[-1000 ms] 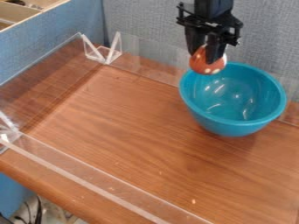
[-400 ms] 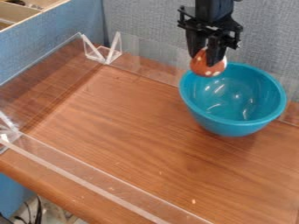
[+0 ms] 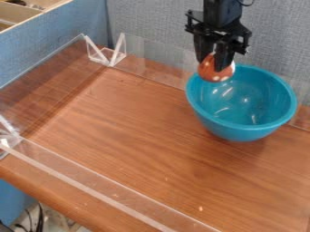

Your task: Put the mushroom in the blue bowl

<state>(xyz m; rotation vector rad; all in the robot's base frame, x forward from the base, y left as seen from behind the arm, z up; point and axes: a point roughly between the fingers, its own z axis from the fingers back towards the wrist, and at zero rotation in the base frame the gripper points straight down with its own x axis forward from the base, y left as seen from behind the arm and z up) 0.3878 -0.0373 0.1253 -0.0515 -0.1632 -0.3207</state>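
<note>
The mushroom point(image 3: 216, 65), a small toy with a reddish-brown cap and pale stem, hangs between the black fingers of my gripper point(image 3: 217, 65), which is shut on it. It is held just above the far left rim of the blue bowl point(image 3: 244, 107), a large glossy teal bowl standing at the right of the wooden table. The bowl's inside shows nothing but reflections. My gripper points straight down.
A clear acrylic wall point(image 3: 72, 56) edges the wooden tabletop point(image 3: 121, 136) along the left and front, with clear brackets point(image 3: 107, 51) at the far corner. A blue-grey partition point(image 3: 145, 27) stands behind. A wooden shelf unit point(image 3: 31, 14) is at upper left.
The gripper and mushroom have barely shifted, staying over the bowl's far left rim. Nothing else has moved.
</note>
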